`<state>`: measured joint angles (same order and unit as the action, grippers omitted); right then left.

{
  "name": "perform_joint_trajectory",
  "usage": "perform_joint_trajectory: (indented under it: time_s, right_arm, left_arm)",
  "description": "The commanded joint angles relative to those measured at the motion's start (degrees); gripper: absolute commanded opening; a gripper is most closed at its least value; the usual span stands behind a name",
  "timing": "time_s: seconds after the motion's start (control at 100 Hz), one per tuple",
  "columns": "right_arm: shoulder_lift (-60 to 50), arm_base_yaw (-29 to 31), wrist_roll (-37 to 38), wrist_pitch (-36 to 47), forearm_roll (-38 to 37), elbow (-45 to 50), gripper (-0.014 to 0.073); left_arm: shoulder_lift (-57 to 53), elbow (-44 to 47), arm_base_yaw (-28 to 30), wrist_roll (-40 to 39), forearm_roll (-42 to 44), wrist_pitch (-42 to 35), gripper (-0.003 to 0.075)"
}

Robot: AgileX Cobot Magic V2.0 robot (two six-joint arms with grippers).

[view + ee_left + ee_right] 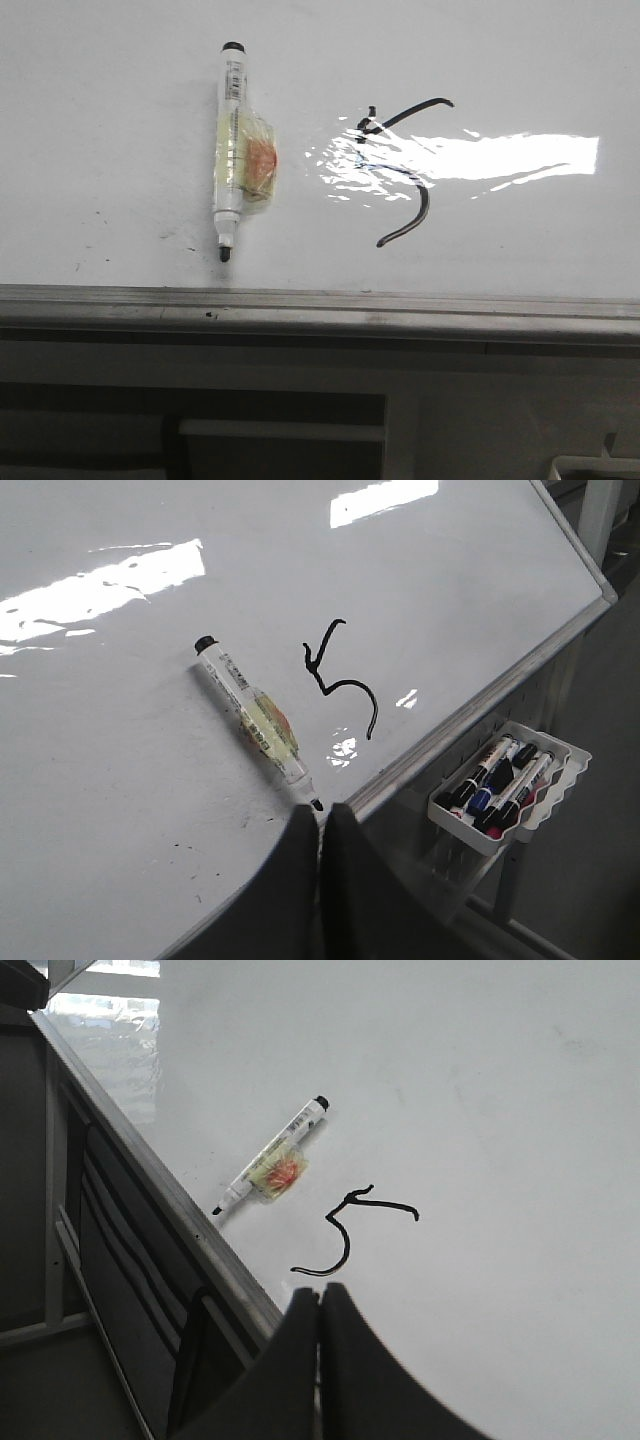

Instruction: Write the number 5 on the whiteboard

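The whiteboard (120, 130) fills the front view, glossy white with a grey edge strip. On it is the number 5 (405, 170), a thin black line partly under glare; it also shows in the wrist views (340, 680) (355, 1230). A white marker (235, 150) wrapped in yellowish tape lies flat on the board left of the 5, tip toward the edge strip, also seen as the marker (255, 720) (272, 1168). My left gripper (320, 810) is shut and empty, just short of the marker tip. Over the board's edge, near the 5's tail, my right gripper (320, 1295) is shut and empty too.
A white tray (555, 790) with several markers hangs below the board's edge strip (480, 695). Grey panels and a frame (300, 420) lie beneath the strip. Small black specks (100, 215) dot the board near its left side.
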<state>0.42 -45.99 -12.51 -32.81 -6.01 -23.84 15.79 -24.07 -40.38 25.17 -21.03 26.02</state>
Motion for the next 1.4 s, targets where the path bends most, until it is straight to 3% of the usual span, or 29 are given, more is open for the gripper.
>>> perform_joint_trajectory:
  time_s: [0.0,0.29,0.48,0.6,0.82,1.01,1.32,1.39]
  right_arm:
    - [0.7,0.4,0.2,3.9,-1.0,-1.4,-0.0043]
    - [0.7,0.4,0.2,3.9,-1.0,-1.4,-0.0043]
    - [0.7,0.4,0.2,3.9,-1.0,-1.4,-0.0043]
    - [0.7,0.4,0.2,3.9,-1.0,-1.4,-0.0043]
    - [0.7,0.4,0.2,3.9,-1.0,-1.4,-0.0043]
    - [0.7,0.4,0.2,3.9,-1.0,-1.4,-0.0043]
    - [0.7,0.4,0.2,3.9,-1.0,-1.4,-0.0043]
    - [0.7,0.4,0.2,3.9,-1.0,-1.4,-0.0043]
  left_arm:
    - [0.6,-1.6,0.2,-0.1,-1.2,-4.0,-0.002]
    - [-1.9,0.0,4.7,-0.1,8.5,-6.1,-0.002]
    - [-3.7,9.7,14.4,-0.9,6.1,-32.1,-0.002]
    - [-7.9,16.1,19.9,-5.1,5.2,-38.1,-0.002]
    - [-15.3,24.4,22.7,-15.8,7.1,-36.9,-0.002]
    - [-17.6,25.5,22.7,-32.1,18.2,-24.4,-0.002]
    - [-17.6,25.5,22.8,-33.2,19.4,-9.3,-0.002]
    - [-17.6,25.5,22.8,-33.2,19.4,-9.3,-0.002]
